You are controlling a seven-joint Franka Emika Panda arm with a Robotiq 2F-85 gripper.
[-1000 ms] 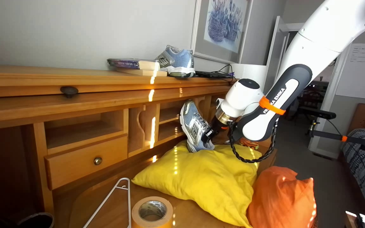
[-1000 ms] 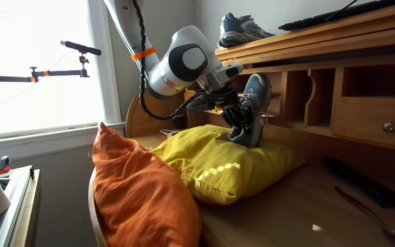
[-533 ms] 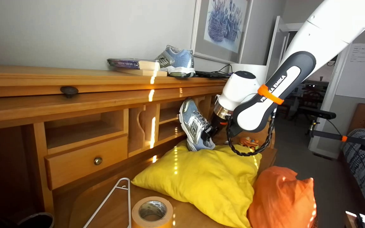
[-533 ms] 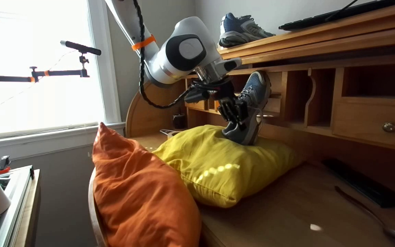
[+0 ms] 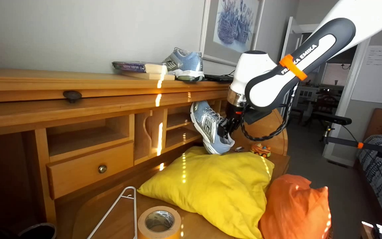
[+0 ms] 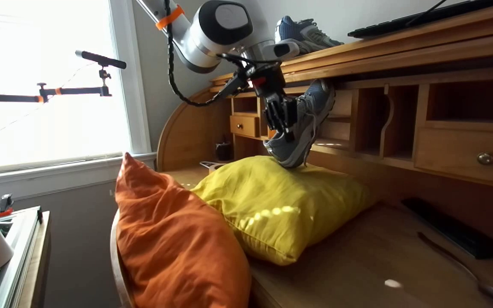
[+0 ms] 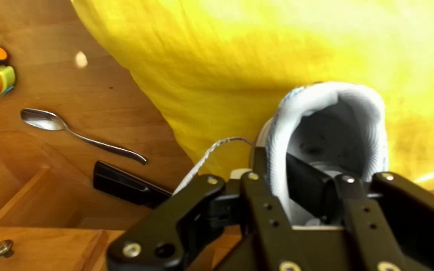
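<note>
A blue-grey running shoe (image 5: 206, 122) hangs tilted over the yellow pillow (image 5: 211, 179), toe up and heel down. My gripper (image 7: 280, 165) is shut on the side of its collar. One finger goes down inside the shoe opening (image 7: 377, 116) and the other presses from outside. In both exterior views the gripper (image 6: 287, 128) comes from above onto the ankle part of the shoe (image 6: 317, 102). The heel is very close to the pillow's top; whether they touch I cannot tell. A loose lace (image 7: 202, 162) dangles beside it.
A matching shoe (image 5: 191, 64) and books (image 5: 141, 68) lie on the desk's top. Cubbyholes (image 6: 370, 119) stand behind the held shoe. On the desktop are a tape roll (image 5: 159, 229), hanger (image 5: 135, 205), spoon (image 7: 85, 137), black case (image 7: 126, 184) and toy car (image 5: 260, 151). An orange pillow (image 6: 178, 239) sits in front.
The arm has risen and carried the shoe up off its deeper rest on the yellow pillow, shifting it slightly towards the toy car's end. The grip on the collar stays the same.
</note>
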